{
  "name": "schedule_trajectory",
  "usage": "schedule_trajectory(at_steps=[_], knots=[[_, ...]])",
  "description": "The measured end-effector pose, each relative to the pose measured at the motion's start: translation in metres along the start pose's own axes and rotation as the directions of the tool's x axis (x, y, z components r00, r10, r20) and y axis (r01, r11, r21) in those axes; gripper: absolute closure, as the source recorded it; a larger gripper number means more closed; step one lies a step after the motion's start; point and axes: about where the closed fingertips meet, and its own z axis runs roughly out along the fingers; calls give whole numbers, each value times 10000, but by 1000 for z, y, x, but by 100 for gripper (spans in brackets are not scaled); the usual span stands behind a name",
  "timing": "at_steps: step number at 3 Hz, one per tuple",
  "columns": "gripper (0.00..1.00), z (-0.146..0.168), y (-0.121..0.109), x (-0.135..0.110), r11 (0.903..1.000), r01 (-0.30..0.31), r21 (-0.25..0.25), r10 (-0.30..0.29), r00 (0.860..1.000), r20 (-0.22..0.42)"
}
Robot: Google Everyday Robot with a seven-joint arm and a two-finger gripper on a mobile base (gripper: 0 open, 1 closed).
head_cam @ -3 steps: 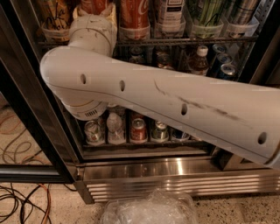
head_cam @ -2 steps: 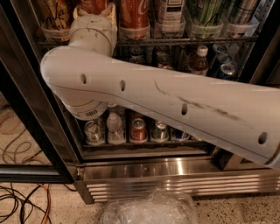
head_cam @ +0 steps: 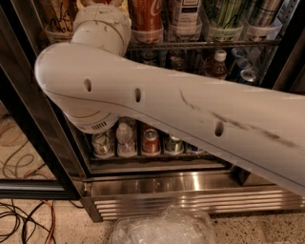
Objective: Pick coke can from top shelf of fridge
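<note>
The coke can (head_cam: 145,14), red with white script, stands in a clear tray on the top shelf (head_cam: 205,44) of the fridge (head_cam: 190,183); its top is cut off by the frame edge. My white arm (head_cam: 157,105) crosses the whole view in front of the fridge. Its wrist (head_cam: 101,26) rises just left of the coke can. The gripper is at the frame's top edge and partly in view.
Other cans and bottles stand beside the coke can on the top shelf. Lower racks hold a brown bottle (head_cam: 217,64), blue cans (head_cam: 248,75), a red can (head_cam: 151,142) and a water bottle (head_cam: 125,140). The black door frame (head_cam: 33,128) is at left, cables (head_cam: 24,217) and a clear plastic bag (head_cam: 164,228) on the floor.
</note>
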Motion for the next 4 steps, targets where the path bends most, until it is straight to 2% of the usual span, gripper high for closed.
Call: schedule_trajectory(at_steps=[1,2,3,4], knots=[[100,-13,3,-21,9996,-89,-252,94,9998,192],[100,-34,11,-27,9965,-417,-719,405,9990,-183],[100,-62,20,-7,9889,-930,-1155,793,9898,-1183],[100,-87,21,22,9750,-1499,-1638,1136,9706,-2123]])
